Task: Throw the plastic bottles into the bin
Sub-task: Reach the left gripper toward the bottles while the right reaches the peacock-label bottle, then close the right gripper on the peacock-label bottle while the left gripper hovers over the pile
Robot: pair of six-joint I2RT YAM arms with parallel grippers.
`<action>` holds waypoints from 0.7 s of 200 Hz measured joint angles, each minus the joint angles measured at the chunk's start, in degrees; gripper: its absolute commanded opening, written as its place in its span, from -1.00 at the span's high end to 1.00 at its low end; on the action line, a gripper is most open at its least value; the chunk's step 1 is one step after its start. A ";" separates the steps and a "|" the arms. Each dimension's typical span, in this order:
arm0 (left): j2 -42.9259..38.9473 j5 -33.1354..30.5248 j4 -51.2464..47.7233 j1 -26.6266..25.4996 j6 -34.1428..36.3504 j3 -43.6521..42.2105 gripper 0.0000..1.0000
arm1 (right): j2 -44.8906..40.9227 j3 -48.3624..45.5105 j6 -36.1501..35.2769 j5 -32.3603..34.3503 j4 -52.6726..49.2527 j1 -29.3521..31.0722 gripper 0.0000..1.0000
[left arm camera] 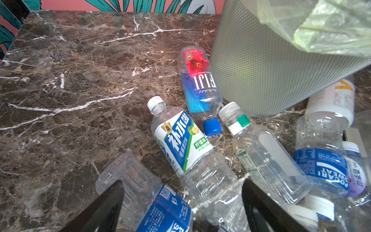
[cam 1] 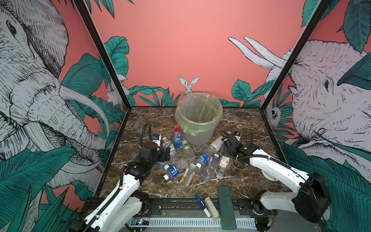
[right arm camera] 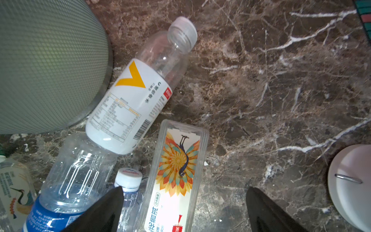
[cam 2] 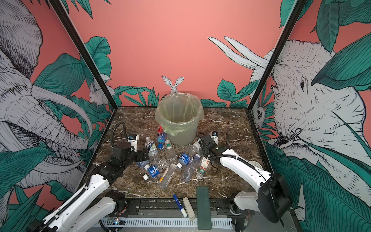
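The bin (cam 1: 197, 118) (cam 2: 178, 120), lined with a pale green bag, stands at the back middle of the marble table. Several plastic bottles lie in front of it, among them a Fiji bottle (left arm camera: 200, 84) (cam 1: 177, 135) against its wall and a lemon-label bottle (left arm camera: 180, 140). My left gripper (left arm camera: 183, 186) (cam 1: 165, 153) is open low over a blue-labelled bottle (left arm camera: 164, 209) and a crumpled clear one. My right gripper (right arm camera: 184, 190) (cam 1: 223, 152) is open, with a peacock-label bottle (right arm camera: 176, 170) between its fingers, untouched. A yellow-V bottle (right arm camera: 130, 100) leans on the bin's base.
A blue-and-white marker pen (cam 1: 201, 204), a white bar (cam 1: 210, 207) and a flat dark green bar (cam 1: 227, 206) lie at the front edge. A white round disc (right arm camera: 353, 184) (cam 1: 270, 174) sits right of the right arm. Black frame posts and printed walls enclose the table (cam 1: 251, 124).
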 measured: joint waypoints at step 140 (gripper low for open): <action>0.81 0.68 0.24 -1.70 -0.81 -1.81 -0.83 | 5.40 -4.76 3.89 -4.70 5.14 0.83 -0.69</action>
